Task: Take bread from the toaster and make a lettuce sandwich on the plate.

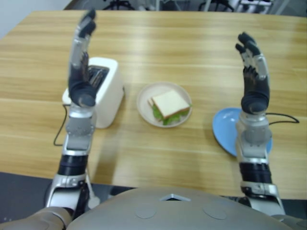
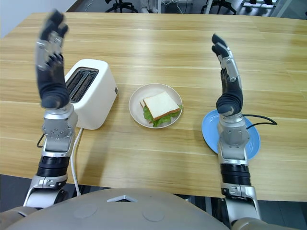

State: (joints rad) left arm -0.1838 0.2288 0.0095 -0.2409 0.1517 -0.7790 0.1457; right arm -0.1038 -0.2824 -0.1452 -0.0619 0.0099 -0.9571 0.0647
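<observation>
A white toaster [image 2: 93,98] stands on the wooden table at the left, its two slots dark. To its right a pale plate [image 2: 138,114] carries a sandwich [image 2: 160,107]: white bread on top, green lettuce showing at its lower edge. My left hand [image 2: 50,62] is raised upright in front of the toaster's left side, fingers straight and holding nothing. My right hand [image 2: 227,72] is raised upright to the right of the plate, fingers straight, also holding nothing.
A blue plate [image 2: 210,132] lies on the table at the right, partly behind my right forearm. A black cable [image 2: 261,118] runs off to the right from it. A white cord [image 2: 74,158] hangs from the toaster over the near table edge. Chair bases stand beyond the far edge.
</observation>
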